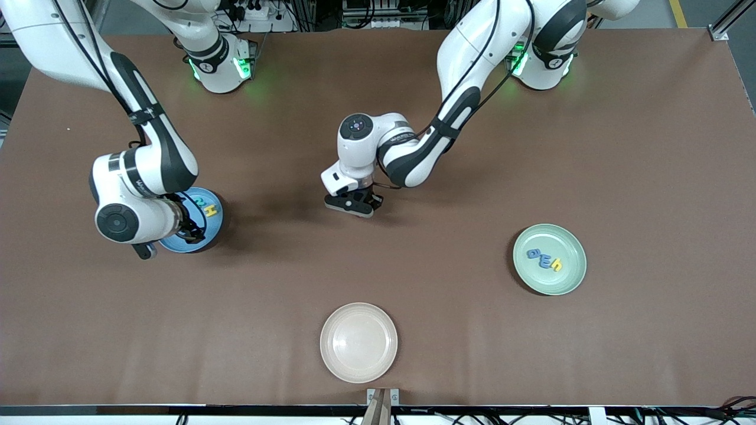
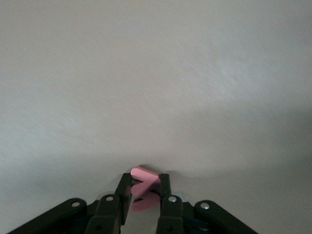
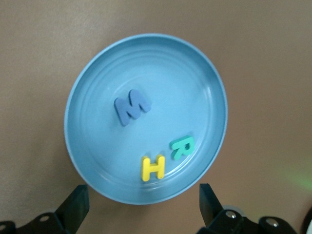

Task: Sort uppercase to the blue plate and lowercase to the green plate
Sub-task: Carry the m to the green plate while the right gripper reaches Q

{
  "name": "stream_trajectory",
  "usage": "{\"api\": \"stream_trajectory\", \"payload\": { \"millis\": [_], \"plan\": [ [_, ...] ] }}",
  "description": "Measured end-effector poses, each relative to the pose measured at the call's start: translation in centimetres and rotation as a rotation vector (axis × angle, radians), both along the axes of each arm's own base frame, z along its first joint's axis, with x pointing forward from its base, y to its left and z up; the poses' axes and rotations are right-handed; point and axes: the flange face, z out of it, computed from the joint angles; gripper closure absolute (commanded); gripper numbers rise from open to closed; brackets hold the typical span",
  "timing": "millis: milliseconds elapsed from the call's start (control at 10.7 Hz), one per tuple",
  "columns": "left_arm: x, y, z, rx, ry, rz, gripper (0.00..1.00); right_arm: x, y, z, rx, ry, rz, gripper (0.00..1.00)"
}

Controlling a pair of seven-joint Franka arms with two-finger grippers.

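Two grippers: left gripper [image 2: 145, 195] jaws pinch red letter [image 2: 144, 181]; right gripper [image 3: 144, 207] jaws wide over blue plate [image 3: 92, 87].

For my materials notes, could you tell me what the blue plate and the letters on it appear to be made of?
Blue plate: probably plastic, smooth with a soft sheen and faint rings. Letters M, H and R: likely foam, matte, thick and flat-cut.

Right arm covers much of blue plate [image 1: 214, 231] in front view. Red letter [image 2: 145, 187] half hidden between left gripper's fingers [image 2: 124, 195]; its shape unreadable. Green plate's [image 1: 572, 276] letters too small to read.
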Motion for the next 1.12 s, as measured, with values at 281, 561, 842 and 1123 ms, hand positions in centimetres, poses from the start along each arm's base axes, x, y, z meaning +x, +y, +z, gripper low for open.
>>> {"api": "stream_trajectory", "payload": {
  "millis": [281,561,842,1123],
  "plan": [
    [4.6,3.5,4.3,0.036,-0.016,0.064,1.0,0.0,0.7,-0.5,-0.003,-0.004,-0.008,0.0],
    [8.8,8.1,9.2,0.072,-0.023,0.161,1.0,1.0,3.4,-0.3,0.033,-0.06,-0.008,0.0],
    [13.2,15.8,11.8,0.085,0.005,0.205,1.0,0.6,14.3,0.9,0.112,-0.113,0.12,0.0],
    [15.9,23.8,12.6,0.125,0.018,0.261,1.0,-2.5,24.8,3.8,0.219,-0.167,0.254,0.0]
  ]
}}
